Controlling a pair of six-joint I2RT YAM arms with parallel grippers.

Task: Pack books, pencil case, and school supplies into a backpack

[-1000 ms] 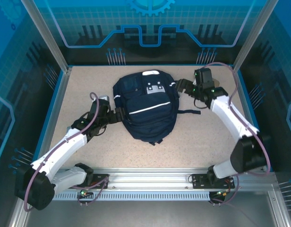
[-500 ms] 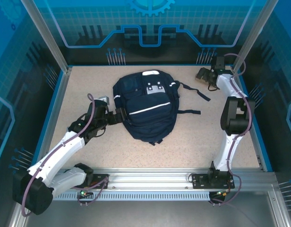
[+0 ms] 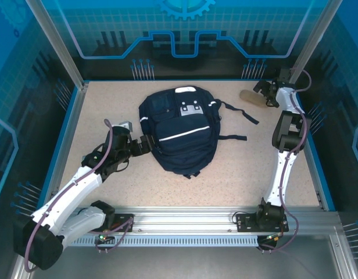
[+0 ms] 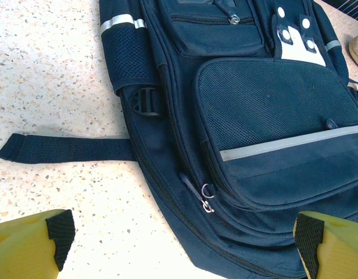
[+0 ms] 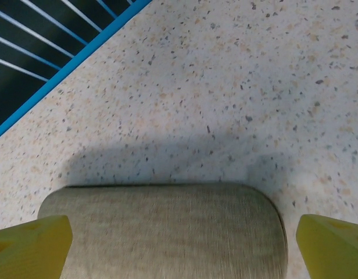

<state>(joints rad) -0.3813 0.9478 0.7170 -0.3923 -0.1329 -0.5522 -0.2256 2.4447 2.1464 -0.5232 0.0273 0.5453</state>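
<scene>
The right jaws stood fully open, with the pencil case (image 5: 161, 232) lying lengthwise between them on the desk (image 5: 254, 87). The left jaws were also open, the backpack (image 4: 254, 116) just ahead of them.

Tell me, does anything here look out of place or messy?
Nothing is spilled or damaged. The pencil case lies alone by the far right edge of the table, apart from the backpack, whose straps sprawl loose.
</scene>
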